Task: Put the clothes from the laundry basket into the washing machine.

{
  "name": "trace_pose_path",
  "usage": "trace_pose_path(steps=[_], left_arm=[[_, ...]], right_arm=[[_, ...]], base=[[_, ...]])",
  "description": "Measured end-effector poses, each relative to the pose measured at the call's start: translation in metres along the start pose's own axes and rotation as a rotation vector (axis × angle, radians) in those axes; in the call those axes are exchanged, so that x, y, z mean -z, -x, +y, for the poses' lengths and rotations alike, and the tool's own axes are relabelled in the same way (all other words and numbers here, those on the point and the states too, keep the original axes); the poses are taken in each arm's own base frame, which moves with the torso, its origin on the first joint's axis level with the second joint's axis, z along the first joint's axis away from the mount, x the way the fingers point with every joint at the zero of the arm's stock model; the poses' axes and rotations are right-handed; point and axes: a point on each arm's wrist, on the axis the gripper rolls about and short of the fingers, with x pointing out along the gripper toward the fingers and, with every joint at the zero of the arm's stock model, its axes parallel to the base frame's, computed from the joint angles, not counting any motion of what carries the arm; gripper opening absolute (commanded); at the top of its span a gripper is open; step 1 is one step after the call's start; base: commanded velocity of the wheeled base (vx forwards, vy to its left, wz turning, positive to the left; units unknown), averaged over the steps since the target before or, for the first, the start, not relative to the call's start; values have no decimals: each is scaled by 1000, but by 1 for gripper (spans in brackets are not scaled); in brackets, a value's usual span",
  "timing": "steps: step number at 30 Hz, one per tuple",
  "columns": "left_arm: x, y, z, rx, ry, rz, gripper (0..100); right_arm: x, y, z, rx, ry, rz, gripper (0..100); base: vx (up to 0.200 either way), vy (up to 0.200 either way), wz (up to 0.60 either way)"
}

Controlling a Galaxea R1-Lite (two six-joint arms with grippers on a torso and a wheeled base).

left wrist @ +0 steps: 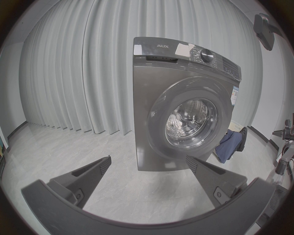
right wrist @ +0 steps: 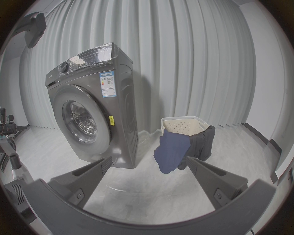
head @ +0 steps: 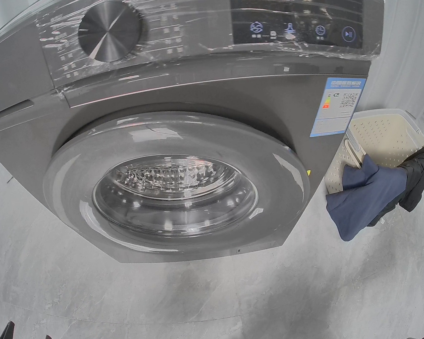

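handling: clothes look soft, limp and light; I expect sag and a trailing tail on lift.
grasp: pinch the navy garment [head: 367, 196] at the bunched fold on the basket rim, not the hanging end.
look: navy garment is draped over the front rim of the cream perforated laundry basket [head: 388, 131]. The black garment [head: 420, 170] lies touching it on the same rim.
where: basket is on the floor just beside the washing machine [head: 275, 106], on the robot's right.
door: round glass door [head: 174, 191] looks closed, likely first to open.
left gripper [head: 28, 334]: fingers spread wide, holding nothing.
right gripper [right wrist: 148, 159]: spread wide, empty, well apart from the basket.
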Motion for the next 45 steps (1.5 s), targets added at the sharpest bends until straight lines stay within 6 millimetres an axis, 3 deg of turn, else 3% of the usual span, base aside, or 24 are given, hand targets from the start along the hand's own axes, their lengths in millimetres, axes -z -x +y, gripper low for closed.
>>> trace_pose_path(steps=[22, 28, 45], left_arm=[[0, 0, 0, -1, -1, 0, 100], [0, 0, 0, -1, -1, 0, 100], [0, 0, 0, -1, -2, 0, 100]], right_arm=[[0, 0, 0, -1, 0, 0, 100], [0, 0, 0, -1, -2, 0, 100], [0, 0, 0, 2, 2, 2, 100]], base=[[0, 0, 0], [0, 200, 0], [0, 0, 0]])
